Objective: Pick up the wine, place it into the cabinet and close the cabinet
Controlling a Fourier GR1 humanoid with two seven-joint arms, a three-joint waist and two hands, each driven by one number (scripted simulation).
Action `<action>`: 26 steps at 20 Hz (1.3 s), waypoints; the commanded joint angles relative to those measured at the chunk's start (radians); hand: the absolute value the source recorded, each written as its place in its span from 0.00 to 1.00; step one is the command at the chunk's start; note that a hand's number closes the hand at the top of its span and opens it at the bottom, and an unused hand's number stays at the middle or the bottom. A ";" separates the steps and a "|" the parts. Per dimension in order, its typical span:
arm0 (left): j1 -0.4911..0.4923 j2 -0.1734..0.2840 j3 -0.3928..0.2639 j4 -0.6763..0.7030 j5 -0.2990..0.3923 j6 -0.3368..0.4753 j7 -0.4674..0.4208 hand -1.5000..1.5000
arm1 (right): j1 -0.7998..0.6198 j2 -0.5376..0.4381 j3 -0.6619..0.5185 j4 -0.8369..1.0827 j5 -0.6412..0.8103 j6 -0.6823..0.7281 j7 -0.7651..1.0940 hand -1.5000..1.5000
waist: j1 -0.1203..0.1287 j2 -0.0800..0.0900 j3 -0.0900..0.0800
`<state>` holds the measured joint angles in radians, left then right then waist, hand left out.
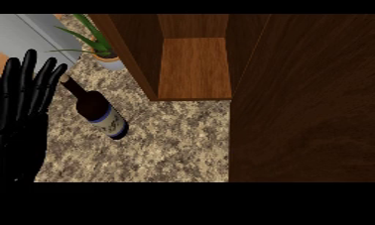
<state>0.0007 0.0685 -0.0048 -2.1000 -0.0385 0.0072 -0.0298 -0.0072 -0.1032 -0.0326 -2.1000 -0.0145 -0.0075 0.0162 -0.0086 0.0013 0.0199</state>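
From my feed, far left: the left hand (26,110) sits at the frame's left edge, black fingers straight and spread, pointing up-frame, palm facing the camera, holding nothing. Only the hand shows; its forearm is cut off by the lower edge. Its fingertips (53,68) end just beside the neck of the wine (97,110); I can't tell whether they touch it. The wine is on the counter (168,144), near the left, apart from the cabinet. Its long axis runs diagonally in view: the pale cork end points up-left toward the fingertips, the base points down-right. Dark glass, with a light label with a blue band near the base end. From this steep angle I can't say if it's upright or lying down. Up-frame of the wine is a plant (99,45) in a pale pot, with green leaves fanning up-left, close to the cabinet's left wall. A grey surface (29,33) fills the top-left corner behind the plant. Next right is the cabinet (194,68), open, brown wood, with the lighter inner shelf visible between its side walls. Rightmost is the door (304,100), a big dark wood panel covering the right part of the frame from top to bottom. The right hand is not in my view.
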 commanded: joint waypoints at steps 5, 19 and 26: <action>-0.196 0.155 0.155 0.177 0.347 -0.236 0.090 0.00 | 0.083 0.030 0.062 -0.060 0.052 -0.001 -0.030 0.00 | -0.009 0.001 -0.021; -0.373 0.361 0.350 0.184 0.894 -0.167 0.651 0.00 | 0.251 0.040 0.323 -0.485 -0.038 0.026 0.368 0.00 | 0.004 -0.005 -0.020; -0.399 0.316 0.268 0.159 0.809 -0.061 0.670 0.00 | 0.203 0.034 0.409 -0.592 0.035 -0.041 0.531 0.00 | -0.002 -0.004 -0.020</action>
<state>-0.3950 0.4017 0.2879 -1.9534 0.7987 -0.0748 0.6447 0.1525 -0.0379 0.3472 -2.4911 -0.0155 -0.0395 0.4270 -0.0054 -0.0033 -0.0003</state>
